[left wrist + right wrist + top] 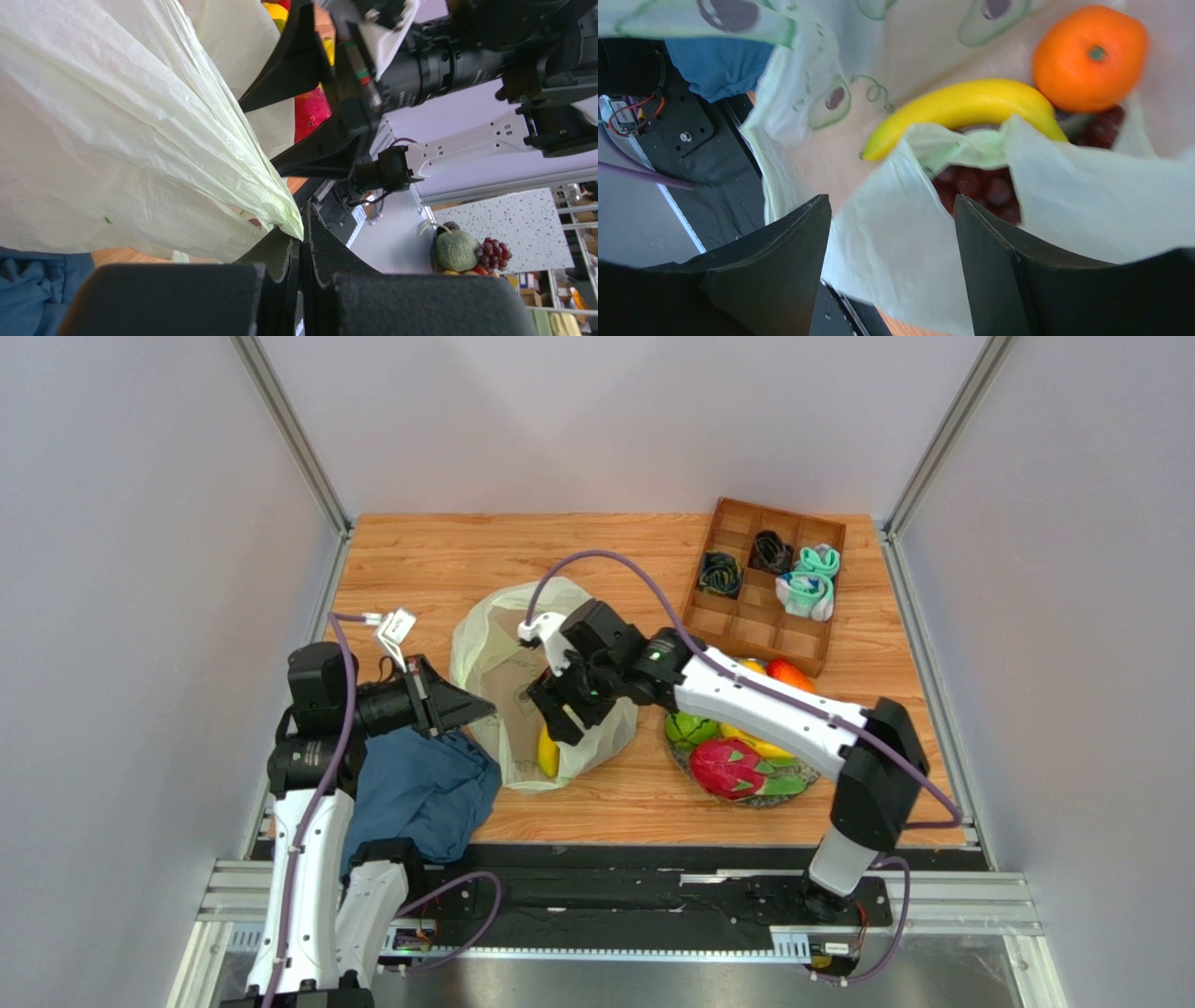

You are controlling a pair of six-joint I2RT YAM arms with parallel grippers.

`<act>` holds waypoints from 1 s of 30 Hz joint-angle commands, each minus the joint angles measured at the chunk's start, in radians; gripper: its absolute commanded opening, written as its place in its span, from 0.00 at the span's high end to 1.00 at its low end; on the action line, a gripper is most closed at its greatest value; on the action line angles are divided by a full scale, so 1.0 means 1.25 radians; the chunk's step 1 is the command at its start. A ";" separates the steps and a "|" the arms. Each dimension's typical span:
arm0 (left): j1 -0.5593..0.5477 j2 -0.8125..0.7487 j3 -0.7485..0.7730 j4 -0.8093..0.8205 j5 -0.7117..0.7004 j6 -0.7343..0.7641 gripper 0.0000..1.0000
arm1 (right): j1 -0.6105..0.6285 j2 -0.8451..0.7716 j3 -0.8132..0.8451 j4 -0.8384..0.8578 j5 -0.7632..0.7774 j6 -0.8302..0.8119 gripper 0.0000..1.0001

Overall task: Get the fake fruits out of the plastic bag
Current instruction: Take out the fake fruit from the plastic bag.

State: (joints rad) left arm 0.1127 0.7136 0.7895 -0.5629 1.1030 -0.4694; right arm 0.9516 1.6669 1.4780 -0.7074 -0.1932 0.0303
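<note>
**Fake fruits (727,767): some out, some left in the bag**

Location: the fake fruits are split between two spots. Inside the plastic bag (491,651), seen through its mouth from the right wrist: one banana (962,105), one orange (1088,49) and a cluster of dark grapes (980,185), part hidden under a fold of film. Out of the bag, on a dish (769,800) just to its right: pink dragon fruit (730,770), small watermelon (687,731), a second orange (790,675) and something yellow between them, kind unclear.

Bag: stands upright mid-table, mouth open upward, crumpled.

Left gripper (303,238): fingers clenched on a gathered corner of the bag's edge, film pulled taut from the pinch.

Right gripper (891,210): at the bag mouth, fingers spread, nothing held. A loose flap of film sits between them, in front of the grapes.

Surroundings: blue cloth (421,791) under the left arm, beside the bag. Wooden divided tray (744,623) with rolled socks at the far right, well apart.

Progress (judgement): roughly half done. At least three items remain. The flap covering the grapes looks like the obstacle, while banana and orange lie exposed.
</note>
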 commanded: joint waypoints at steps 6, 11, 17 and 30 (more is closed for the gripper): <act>-0.006 -0.052 -0.049 0.044 -0.065 -0.038 1.00 | 0.120 0.194 0.187 0.065 0.084 -0.003 0.37; -0.014 -0.043 -0.014 0.045 -0.082 -0.033 1.00 | 0.128 0.247 0.199 0.062 0.143 0.062 0.42; -0.023 -0.044 -0.024 0.029 -0.088 -0.023 1.00 | 0.151 0.270 0.202 0.065 0.304 0.059 0.45; -0.039 -0.047 -0.044 0.027 -0.095 -0.015 1.00 | 0.127 0.292 0.167 -0.002 0.362 0.193 0.45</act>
State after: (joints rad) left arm 0.0807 0.6582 0.7357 -0.5350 0.9806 -0.4957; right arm 1.1210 2.0010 1.6531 -0.6926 0.1997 0.1905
